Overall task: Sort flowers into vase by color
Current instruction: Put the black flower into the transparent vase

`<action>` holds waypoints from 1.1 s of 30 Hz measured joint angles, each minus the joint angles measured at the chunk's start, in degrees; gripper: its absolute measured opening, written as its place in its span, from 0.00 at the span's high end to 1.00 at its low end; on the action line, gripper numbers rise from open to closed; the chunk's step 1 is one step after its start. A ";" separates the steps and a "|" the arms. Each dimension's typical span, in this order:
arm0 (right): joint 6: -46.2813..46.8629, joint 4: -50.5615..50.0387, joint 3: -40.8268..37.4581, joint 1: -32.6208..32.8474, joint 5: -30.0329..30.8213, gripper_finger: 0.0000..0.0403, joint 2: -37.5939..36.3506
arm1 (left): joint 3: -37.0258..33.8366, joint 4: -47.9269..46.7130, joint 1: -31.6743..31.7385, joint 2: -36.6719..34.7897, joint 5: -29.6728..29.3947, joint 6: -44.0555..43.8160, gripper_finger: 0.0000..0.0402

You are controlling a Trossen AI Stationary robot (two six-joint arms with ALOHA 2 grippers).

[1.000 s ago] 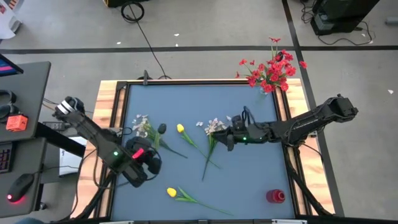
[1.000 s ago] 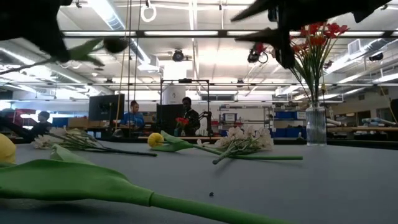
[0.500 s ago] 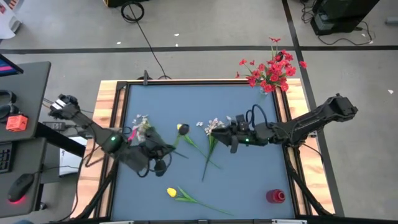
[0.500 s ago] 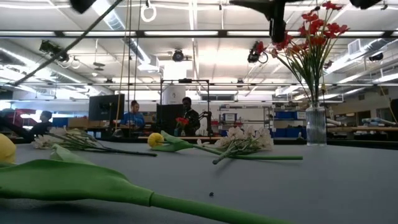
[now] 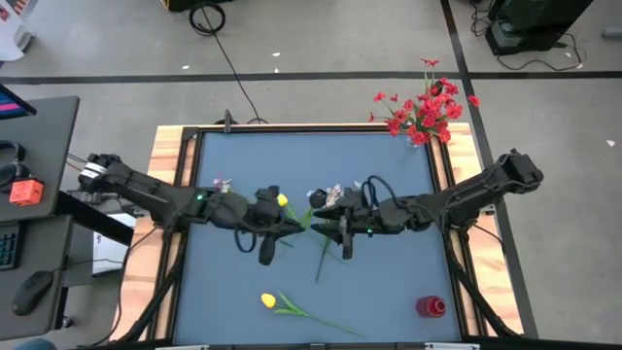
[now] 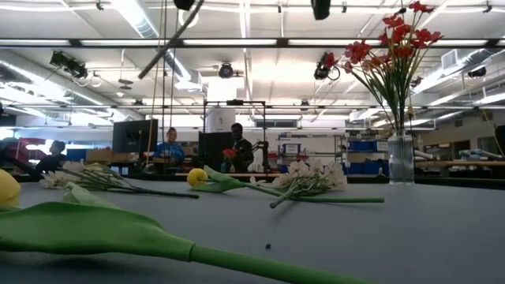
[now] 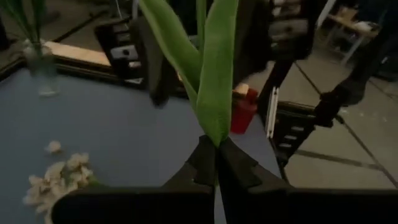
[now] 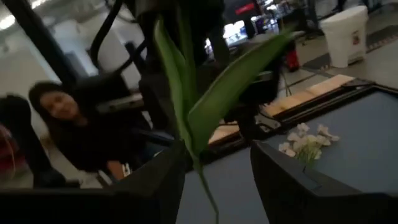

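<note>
Above the table's middle, my left gripper (image 5: pixel 289 225) is shut on a green-stemmed flower (image 5: pixel 305 221) with long leaves (image 7: pixel 214 93); its dark head shows by my right gripper. My right gripper (image 5: pixel 324 222) faces it, open, with fingers standing either side of the stem and leaves (image 8: pixel 205 118). In the low view the stem (image 6: pixel 168 41) slants down below the left gripper, clear of the table. Two yellow tulips (image 5: pixel 282 201) (image 5: pixel 268 300) and two whitish sprays (image 5: pixel 335 197) (image 5: pixel 222 185) lie flat on the blue table. Red flowers stand in a glass vase (image 6: pixel 400 162). My left gripper pinches the flower between its two fingers at the base of the leaves (image 7: pixel 215 142). The leaves stick out beyond the fingertips toward the right gripper. The flower is lifted clear of the table, and its stem slants down on the other side.
The glass vase with red flowers (image 5: pixel 420 112) stands at the far right corner. A red container (image 5: pixel 431 307) stands near the near right corner. A wooden frame (image 5: pixel 167 175) borders the table. People (image 6: pixel 168 146) are in the room behind.
My left gripper has swung from the near left of the table up and toward the middle, carrying the flower, whose stem now hangs higher. My right gripper has moved a little toward the left, and the two now meet above the middle.
</note>
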 joint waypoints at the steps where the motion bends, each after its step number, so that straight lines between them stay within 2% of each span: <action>1: -0.70 -0.16 0.66 -0.13 -0.54 0.52 0.66 | 0.11 2.09 1.05 0.64 1.45 -0.02 0.98; 9: -2.65 0.17 2.37 -1.62 -1.87 0.56 1.04 | 0.04 5.79 4.20 2.55 8.36 0.22 0.98; 12: -2.98 -0.09 2.37 -2.26 -3.50 0.65 0.35 | 0.07 5.76 4.95 2.68 8.62 0.22 0.98; 17: -3.01 -0.61 2.37 -3.40 -6.85 0.85 0.21 | 0.07 5.94 6.49 2.66 8.90 -0.72 0.98; 19: -3.02 -1.13 2.37 -3.88 -7.12 0.94 0.16 | 0.07 5.79 7.12 2.66 8.54 -1.50 0.96; 21: -3.75 -2.06 2.37 -4.15 -6.64 0.96 0.10 | 0.07 5.03 7.67 2.66 8.30 -2.30 0.92; 26: -4.87 -7.07 2.34 -4.30 -1.22 0.97 -0.85 | 0.07 -0.70 8.75 1.50 4.98 -4.48 0.73; 30: -4.64 -16.69 2.26 -3.29 8.33 0.97 -4.05 | 0.13 -5.61 9.08 -0.98 2.35 -6.78 0.59; 33: -1.64 -25.65 2.26 -2.10 16.17 0.97 -7.67 | 0.13 -8.74 9.04 -2.65 0.54 -8.13 0.54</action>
